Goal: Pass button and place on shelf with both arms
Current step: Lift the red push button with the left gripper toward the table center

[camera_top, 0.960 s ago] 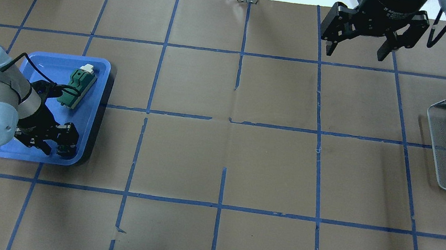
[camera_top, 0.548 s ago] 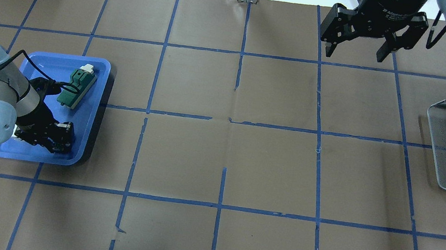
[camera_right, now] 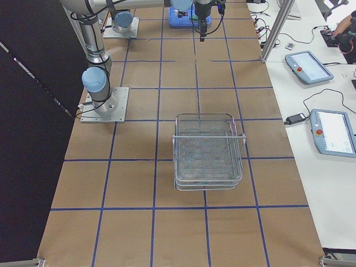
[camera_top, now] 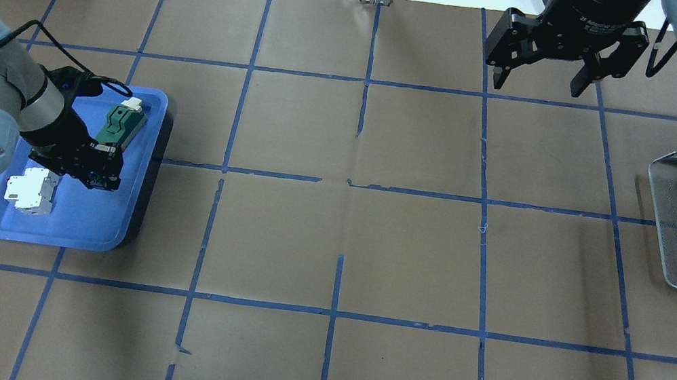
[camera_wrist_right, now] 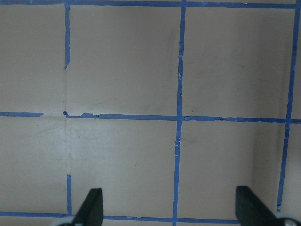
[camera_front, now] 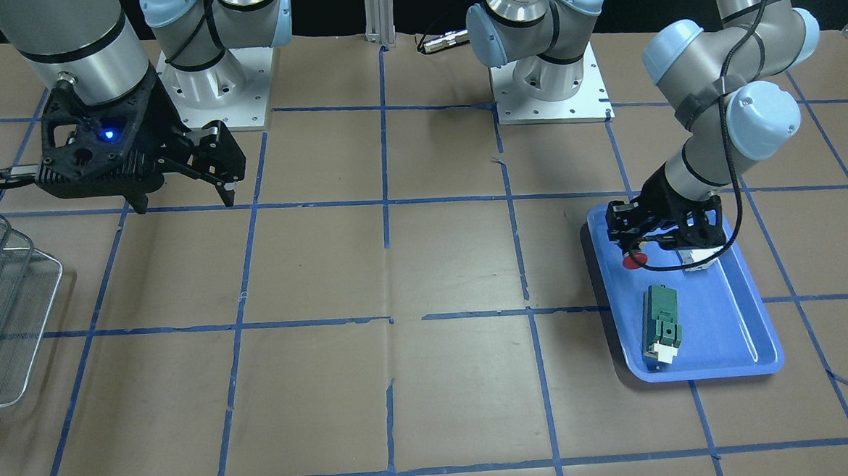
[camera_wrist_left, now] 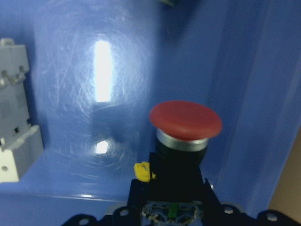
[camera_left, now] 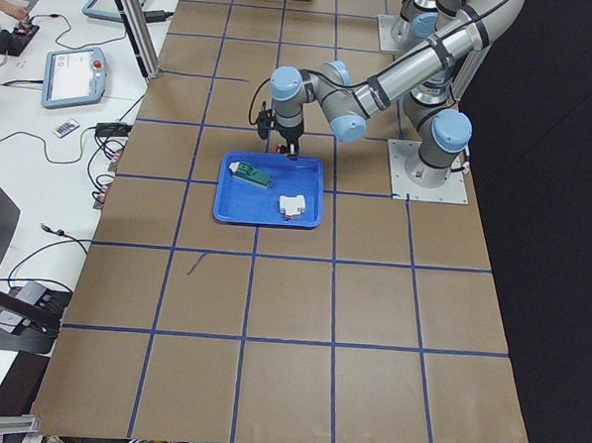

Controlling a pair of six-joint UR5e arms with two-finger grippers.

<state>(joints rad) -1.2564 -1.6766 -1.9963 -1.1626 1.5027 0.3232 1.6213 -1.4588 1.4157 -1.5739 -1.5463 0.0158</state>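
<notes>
A blue tray [camera_top: 62, 237] sits on a table [camera_top: 329, 243] covered in brown paper and marked into squares by blue tape [camera_top: 331, 313]. In the tray, a green block [camera_top: 121, 125] lies at one end and a white breaker [camera_top: 27, 191] at the other, well apart.

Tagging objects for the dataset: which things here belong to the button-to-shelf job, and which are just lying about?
Job: button, gripped by left gripper; right gripper, open; shelf.
Lying about: green block, white breaker, the blue tray under them.
</notes>
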